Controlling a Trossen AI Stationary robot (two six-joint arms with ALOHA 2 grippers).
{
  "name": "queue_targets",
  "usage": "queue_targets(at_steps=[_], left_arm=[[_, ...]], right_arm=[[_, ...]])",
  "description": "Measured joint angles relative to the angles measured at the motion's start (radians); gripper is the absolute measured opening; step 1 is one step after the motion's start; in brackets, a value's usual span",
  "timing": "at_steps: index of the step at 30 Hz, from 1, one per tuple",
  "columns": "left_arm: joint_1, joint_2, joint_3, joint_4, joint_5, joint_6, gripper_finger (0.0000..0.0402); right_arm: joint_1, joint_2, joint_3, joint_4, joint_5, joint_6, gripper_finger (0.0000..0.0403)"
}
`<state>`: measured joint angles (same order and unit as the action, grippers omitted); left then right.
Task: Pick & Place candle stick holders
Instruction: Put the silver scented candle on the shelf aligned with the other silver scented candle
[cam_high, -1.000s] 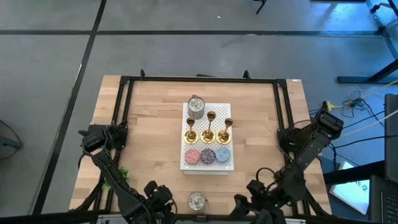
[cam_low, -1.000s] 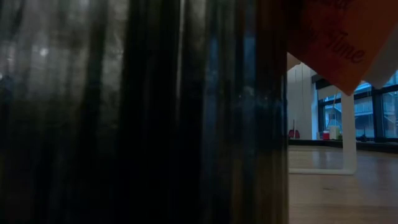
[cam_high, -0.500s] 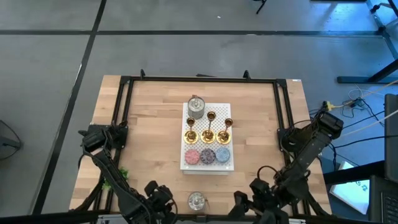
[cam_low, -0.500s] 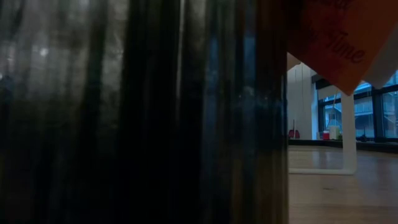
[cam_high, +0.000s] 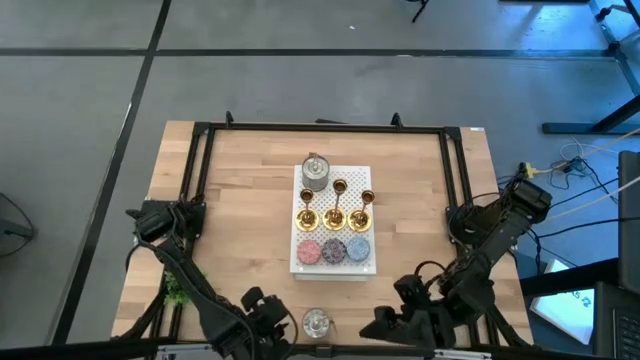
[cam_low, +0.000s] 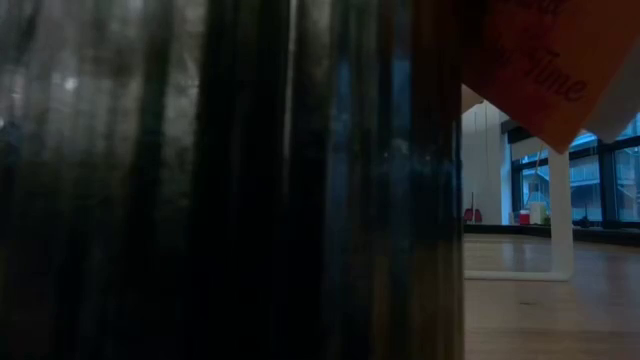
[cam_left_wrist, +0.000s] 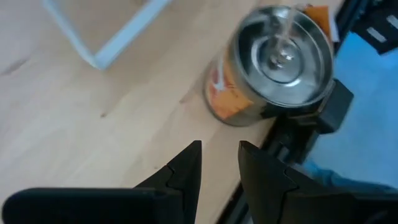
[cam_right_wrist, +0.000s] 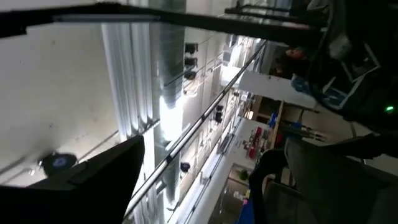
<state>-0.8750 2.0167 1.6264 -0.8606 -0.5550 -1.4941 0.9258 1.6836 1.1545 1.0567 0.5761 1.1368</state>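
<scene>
The three holders (cam_high: 335, 208) stood upright in a row across the middle of the white board (cam_high: 363, 266), each in its own spot, none held. Behind the leftmost one sat a silvery pot (cam_high: 315, 173); in front of the row lay three flat discs (cam_high: 334, 250), pink, purple and blue. The board lay mid-table (cam_high: 240, 200), and a second pot (cam_high: 316, 322) stood apart at the near edge, between the two arms.

The left gripper (cam_left_wrist: 217, 163) hung low at that near edge, its fingers (cam_left_wrist: 186, 171) nearly closed with only a narrow gap and nothing between them, pointed toward the near pot. The right gripper (cam_high: 392, 320) sat at the near edge on the other side, its fingers spread wide and empty, its camera aimed up into the room.

No holder had been reached yet. A good approach would probably come from above with jaws wide, closing on the thin stem below the cup, since the neighbours stood close. Lifting straight up before moving sideways would likely avoid tipping the adjacent holders or knocking the pot behind
</scene>
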Motion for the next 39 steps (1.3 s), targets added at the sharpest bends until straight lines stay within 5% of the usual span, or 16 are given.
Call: queue_targets(at_steps=[9,16,19,22,27,32,39], left_arm=[[0.039,0.036,0.001,0.058,0.074,0.029,0.0057],[0.058,0.095,0.001,0.093,0.102,0.004,0.0018],[0.064,0.108,0.001,0.087,0.082,-0.042,0.0008],[0.074,0.110,0.001,0.091,0.062,-0.058,0.0002],[0.098,0.116,0.000,0.151,0.064,-0.006,0.0003],[0.120,0.116,0.000,0.263,0.055,0.068,0.0002],[0.169,0.116,0.000,0.355,0.102,0.128,0.0001]], right_arm=[[-0.054,0.000,0.000,-0.062,0.007,0.160,0.0390],[-0.067,0.000,0.000,-0.262,-0.163,-0.306,0.0390],[-0.047,-0.001,0.000,-0.346,-0.172,-0.541,0.0390],[-0.020,-0.001,0.000,-0.464,-0.103,-0.612,0.0389],[0.021,-0.001,0.000,-0.835,0.023,-0.525,0.0380],[0.053,0.016,0.000,-1.237,0.013,-0.299,0.0364],[0.085,0.074,0.000,-1.254,-0.003,-0.228,0.0352]])
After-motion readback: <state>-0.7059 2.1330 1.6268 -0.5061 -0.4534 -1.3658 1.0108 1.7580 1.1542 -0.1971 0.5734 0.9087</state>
